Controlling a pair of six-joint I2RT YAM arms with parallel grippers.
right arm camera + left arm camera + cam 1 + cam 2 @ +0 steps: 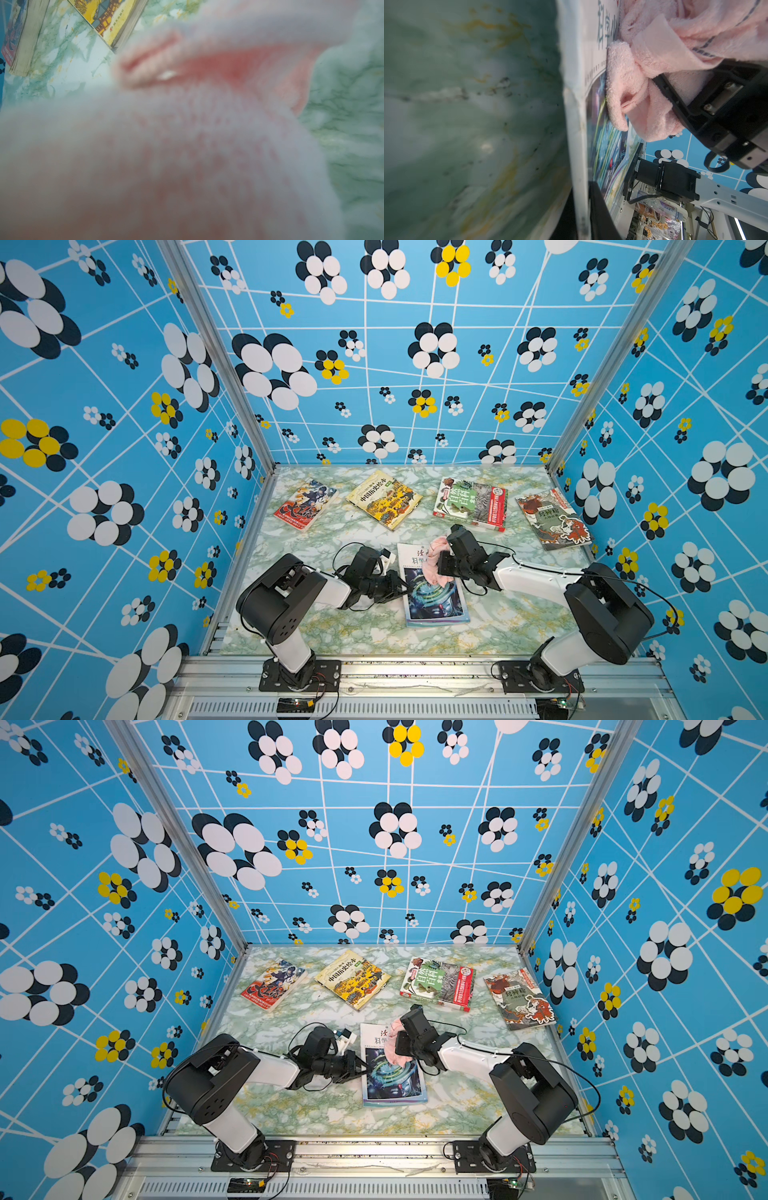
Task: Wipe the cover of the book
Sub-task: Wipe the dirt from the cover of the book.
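Green marble tabletop (353,630), left end effector (401,587) pinching book (436,601) edge, right end effector (446,565) clamping pink towel (433,571) atop it

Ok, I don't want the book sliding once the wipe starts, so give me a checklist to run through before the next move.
1. The left gripper is shut on the book, at the edge nearest the left arm: ok.
2. The right gripper is shut on the pink cloth: ok.
3. The cloth rests on the cover, as seen in the left wrist view: ok.
4. The part of the cover nearer the robot is free for a stroke: ok.
5. The four other books lie apart, farther back: ok.
6. The book lies flat on the table: cannot tell.
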